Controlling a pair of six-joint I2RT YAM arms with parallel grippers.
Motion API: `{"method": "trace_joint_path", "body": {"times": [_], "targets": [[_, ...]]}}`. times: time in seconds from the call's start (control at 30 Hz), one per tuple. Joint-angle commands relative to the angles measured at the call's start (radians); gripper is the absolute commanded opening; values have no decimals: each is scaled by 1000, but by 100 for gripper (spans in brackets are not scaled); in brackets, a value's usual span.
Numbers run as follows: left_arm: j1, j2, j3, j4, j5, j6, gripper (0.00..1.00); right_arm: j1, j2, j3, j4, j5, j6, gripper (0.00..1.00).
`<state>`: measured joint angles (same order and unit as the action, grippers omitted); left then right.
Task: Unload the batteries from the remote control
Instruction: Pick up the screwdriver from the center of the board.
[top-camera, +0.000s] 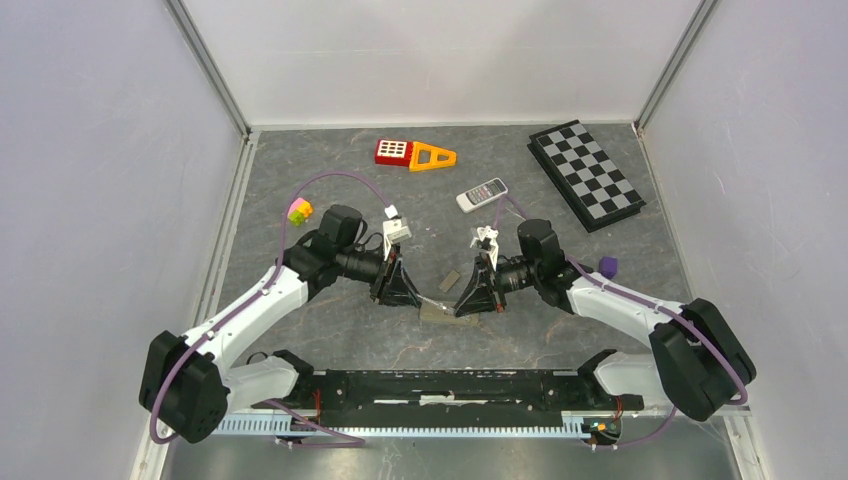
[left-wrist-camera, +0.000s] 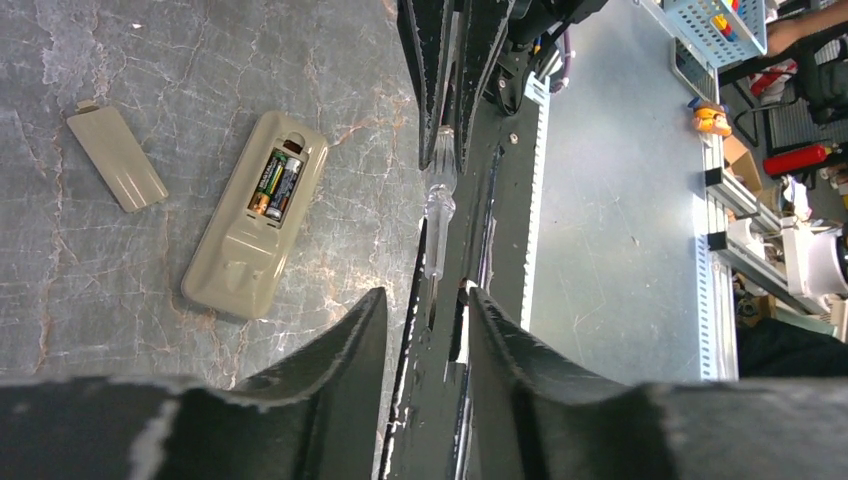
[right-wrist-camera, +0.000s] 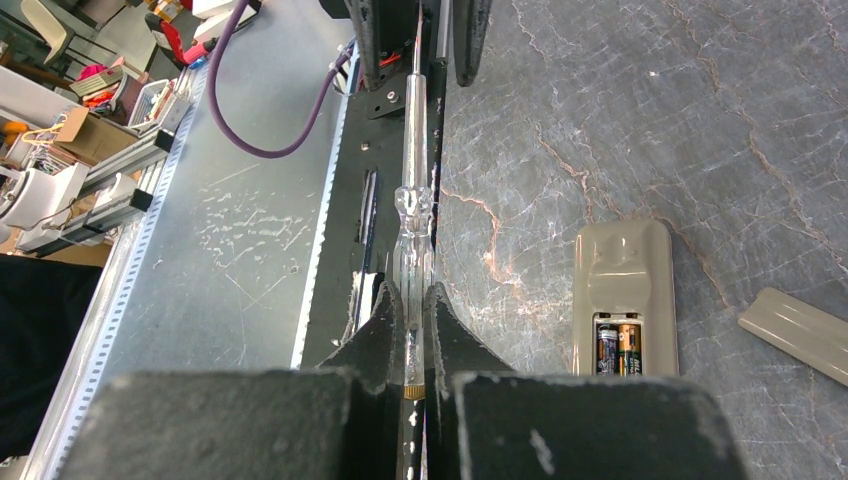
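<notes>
Right gripper (right-wrist-camera: 413, 297): jaws clamped on the clear handle of a screwdriver (right-wrist-camera: 414, 205). The metal shaft runs straight out ahead of them.

Left gripper (left-wrist-camera: 428, 300): jaws part-open, one finger on each side of the shaft's far end. The gap is wider than the shaft and no pinch is visible. The two grippers face each other nose to nose.

Batteries (right-wrist-camera: 618, 350): two, side by side in the open bay of a beige remote control (right-wrist-camera: 625, 262) lying back-up on the table (right-wrist-camera: 700, 120).
- From the right jaws: just beside them, off to the right.
- From the left jaws: off to the left and farther ahead.
- Long axis: along the remote, roughly parallel to the screwdriver.

Loose battery cover (right-wrist-camera: 798, 330): beyond the remote, not touching it.

Judgement: the bay end of the remote lies toward the right jaws, so the right arm is nearer. The blade would need to swing sideways and tip down into the bay to lever a cell out.
</notes>
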<state>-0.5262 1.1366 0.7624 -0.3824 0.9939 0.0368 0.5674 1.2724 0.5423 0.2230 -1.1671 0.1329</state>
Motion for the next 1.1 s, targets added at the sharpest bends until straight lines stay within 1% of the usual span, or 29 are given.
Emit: {"method": "trace_joint_path", "body": {"times": [0.0, 0.1, 0.2, 0.3, 0.37, 0.47, 0.53, 0.57, 0.67, 0.7, 0.83, 0.9, 0.93, 0.97, 1.07], "targets": [[-6, -5, 32, 51, 0, 5, 45, 0, -15, 16, 23, -13, -8, 0], [-7, -6, 23, 96, 25, -20, 46, 5, -13, 19, 24, -13, -6, 0], [-11, 0, 29, 95, 34, -18, 43, 8, -10, 26, 24, -18, -11, 0], [-11, 1, 28, 89, 41, -11, 35, 8, -3, 34, 25, -23, -12, 0], [-11, 4, 29, 70, 44, 0, 29, 9, 1, 37, 25, -23, -12, 0], [-12, 15, 38, 26, 45, 25, 23, 17, 8, 36, 24, -27, -13, 0], [-14, 21, 42, 25, 45, 24, 24, 23, 14, 36, 25, -29, -14, 0], [-15, 22, 44, 25, 39, 24, 28, 24, 16, 35, 25, -29, -15, 0], [-15, 24, 51, 25, 35, 26, 34, 28, 23, 37, 24, -29, -13, 0], [-16, 24, 53, 25, 36, 28, 32, 28, 24, 39, 25, -28, -14, 0], [-18, 33, 48, 25, 49, 24, 18, 29, 29, 43, 25, -28, -16, 0], [-19, 35, 47, 20, 47, 19, 14, 29, 31, 44, 26, -22, -16, 0], [-18, 36, 48, 16, 44, 18, 15, 28, 32, 44, 26, -19, -17, 0], [-18, 36, 51, 11, 39, 21, 23, 29, 33, 46, 27, -18, -17, 0], [-19, 30, 52, 5, 35, 31, 41, 29, 30, 47, 26, -20, -20, 0]]}}
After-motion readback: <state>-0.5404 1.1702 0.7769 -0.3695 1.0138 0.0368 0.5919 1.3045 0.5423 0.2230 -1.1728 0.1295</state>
